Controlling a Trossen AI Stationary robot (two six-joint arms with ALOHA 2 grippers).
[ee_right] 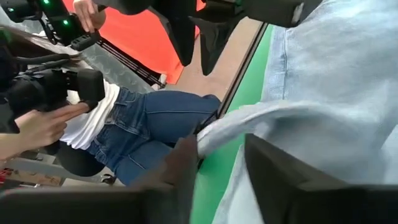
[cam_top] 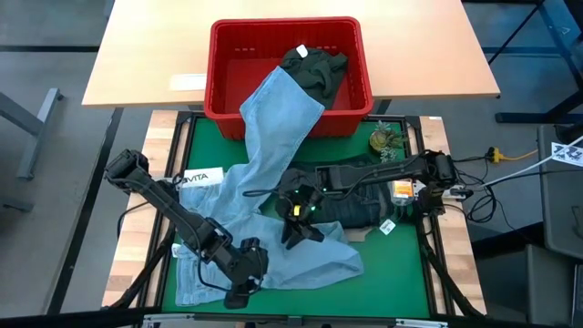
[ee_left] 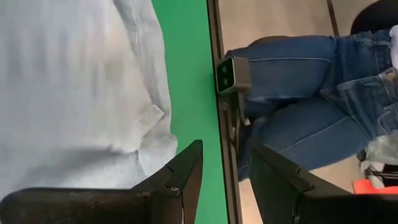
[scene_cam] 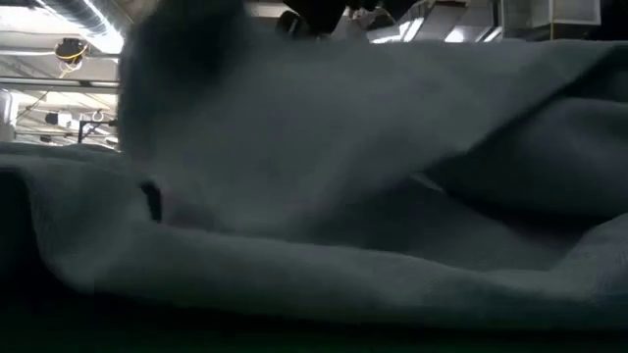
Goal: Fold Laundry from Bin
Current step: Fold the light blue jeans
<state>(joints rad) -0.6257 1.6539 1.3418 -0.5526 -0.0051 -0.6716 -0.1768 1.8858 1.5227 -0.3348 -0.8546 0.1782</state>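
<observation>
The red bin (cam_top: pixel 211 64) stands beyond the green mat (cam_top: pixel 401 273), with a dark olive-green piece (cam_top: pixel 314 68) inside it. Light blue jeans (cam_top: pixel 273 118) hang over the bin's near wall and spread across the mat. In the low view the cloth (scene_cam: pixel 314 196) fills the picture. My right gripper (ee_right: pixel 217 180) hovers over the middle of the jeans, open, with a raised fold between its fingers. My left gripper (ee_left: pixel 227 180) is open beside the jeans' near end (ee_left: pixel 149 143), close to the mat's front edge, with nothing between its fingers. My right gripper stands open around a raised fold of the light blue jeans (ee_right: pixel 217 127), coming at it on a slant from above. I cannot tell whether either finger touches the cloth.
A dark garment (cam_top: pixel 360 211) with a white tag lies on the mat under my right arm. A white label (cam_top: pixel 202 178) lies at the mat's left and a small green object (cam_top: pixel 383 139) at its far right. A seated person in blue jeans (ee_left: pixel 298 81) is at the table's front edge.
</observation>
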